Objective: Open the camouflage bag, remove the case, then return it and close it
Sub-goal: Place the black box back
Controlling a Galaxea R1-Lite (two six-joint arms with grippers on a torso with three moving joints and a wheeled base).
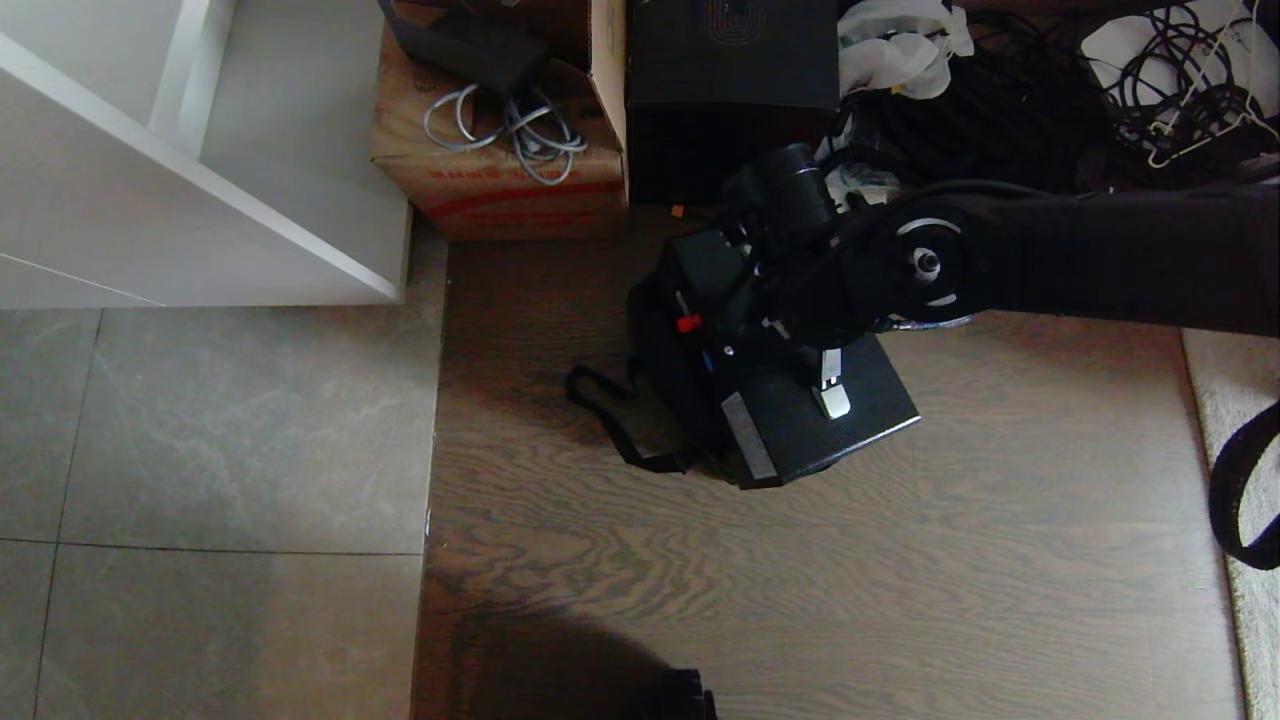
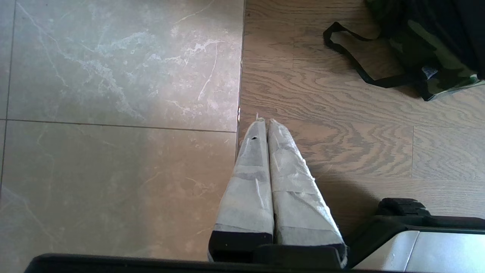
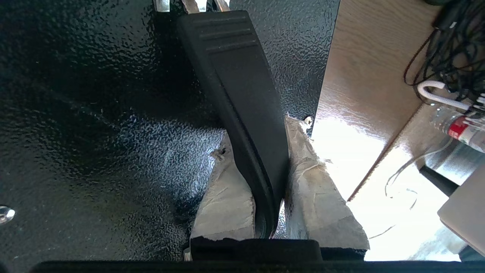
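My right gripper [image 3: 261, 136] is shut on the black handle [image 3: 242, 94] of the case [image 1: 850, 400], one taped finger on each side of it. The case is a black textured box with a silver handle end [image 1: 830, 395] and a small red part [image 1: 688, 323]. It hangs tilted over the camouflage bag [image 2: 435, 57], which sits on the wooden floor with its black strap [image 1: 600, 400] trailing to the left. I cannot tell whether the case's lower end is inside the bag. My left gripper [image 2: 265, 121] is shut and empty, parked over the seam between tile and wood.
Behind the bag stand a brown cardboard carton [image 1: 500, 150] holding cables and a taller black box [image 1: 730, 90]. A white shelf unit [image 1: 200, 180] is at the far left. A tangle of black cables [image 1: 1100, 90] lies at the back right, and a pale rug [image 1: 1240, 400] at the right edge.
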